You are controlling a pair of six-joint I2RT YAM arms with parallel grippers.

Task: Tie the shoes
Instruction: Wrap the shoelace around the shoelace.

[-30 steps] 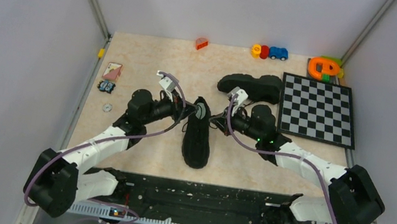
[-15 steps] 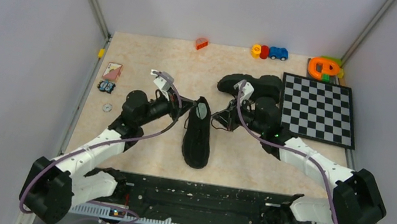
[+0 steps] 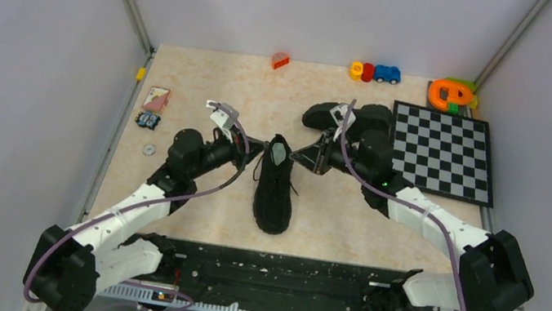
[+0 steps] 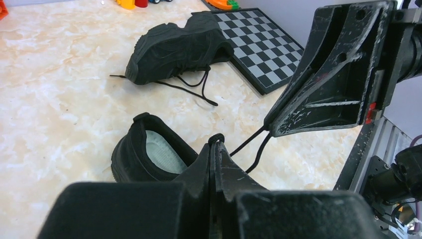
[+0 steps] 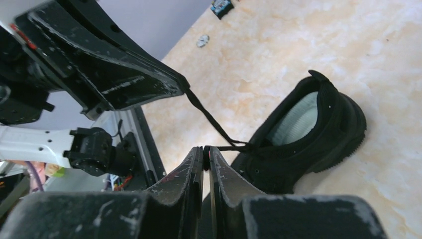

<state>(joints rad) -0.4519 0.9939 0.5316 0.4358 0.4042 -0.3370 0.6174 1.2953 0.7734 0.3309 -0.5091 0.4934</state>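
Observation:
One black shoe (image 3: 274,192) stands upright mid-table, toe toward me, its pale insole (image 4: 158,153) showing. The other black shoe (image 3: 348,118) lies on its side behind it, laces loose on the table. My left gripper (image 3: 257,148) is left of the upright shoe's opening, shut on a loop of its black lace (image 4: 215,139). My right gripper (image 3: 297,157) is on the shoe's right, shut on the other lace (image 5: 243,146). The left lace (image 5: 209,117) runs slack from the shoe (image 5: 308,134) to the left gripper (image 5: 181,87).
A chessboard (image 3: 442,151) lies at the right, touching the tipped shoe. Small toys (image 3: 374,73), an orange block (image 3: 280,60) and an orange-green toy (image 3: 451,93) line the far edge. A card (image 3: 156,98), a small toy (image 3: 148,120) and a washer (image 3: 149,150) lie at the left.
The right arm has risen and the left has barely moved, each keeping its lace.

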